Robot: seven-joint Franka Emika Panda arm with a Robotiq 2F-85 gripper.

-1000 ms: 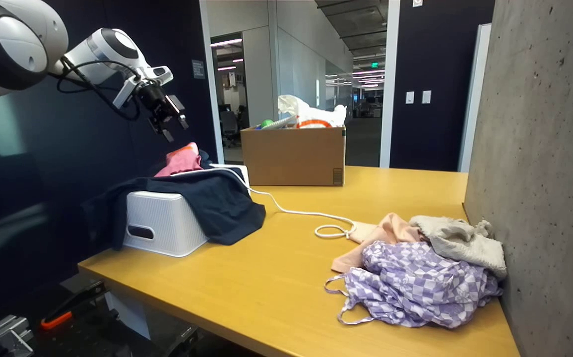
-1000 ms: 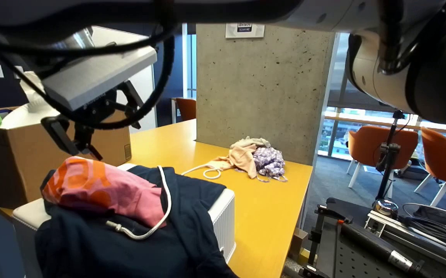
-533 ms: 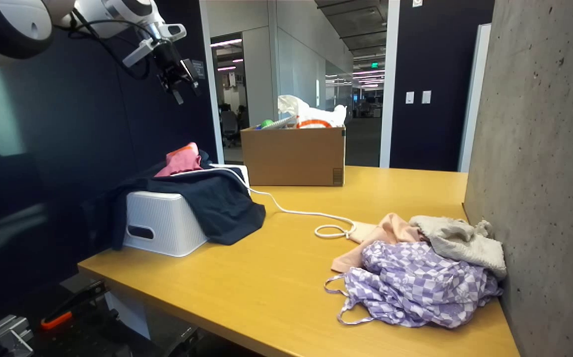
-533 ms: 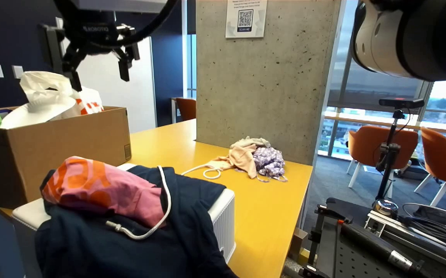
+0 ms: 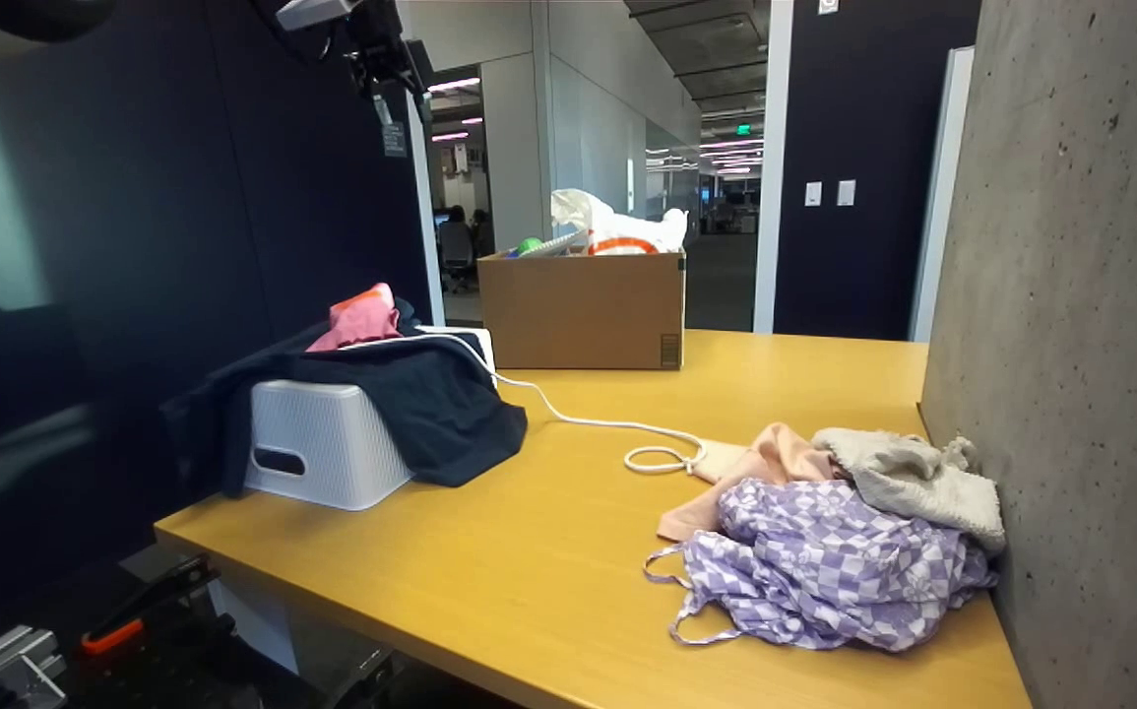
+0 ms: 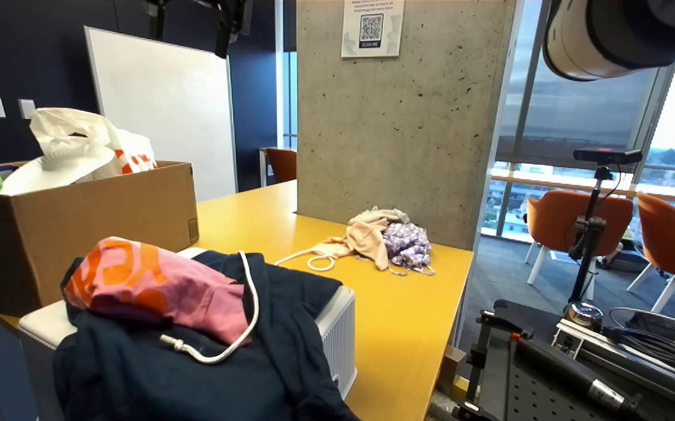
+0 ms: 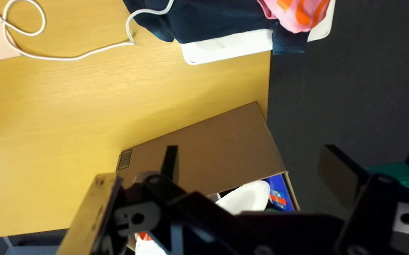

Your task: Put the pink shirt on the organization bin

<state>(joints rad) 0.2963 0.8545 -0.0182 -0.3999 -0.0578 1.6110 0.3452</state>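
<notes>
The pink shirt (image 5: 361, 320) with orange lettering lies bunched on a dark navy garment (image 5: 440, 418), which drapes over the white bin (image 5: 327, 443). The bin stands bottom-up at the table's left end, partly covered. The pink shirt (image 6: 191, 286), navy garment (image 6: 156, 374) and bin (image 6: 340, 345) also show in an exterior view. In the wrist view the shirt (image 7: 301, 14) and bin edge (image 7: 229, 46) are at the top. My gripper (image 5: 403, 108) is open and empty, high above and apart from the shirt. Its fingers (image 7: 249, 152) are wide apart in the wrist view.
A full cardboard box (image 5: 583, 310) stands behind the bin, below my gripper in the wrist view (image 7: 208, 152). A purple checkered garment (image 5: 834, 561), peach cloth (image 5: 775, 458) and cream cloth (image 5: 922, 483) lie by the concrete pillar (image 5: 1070, 295). A white cord (image 5: 607, 423) crosses the table.
My open gripper has risen from just above the pink shirt to high above the table, moving somewhat toward the cardboard box. The shirt, navy garment and bin have not moved.
</notes>
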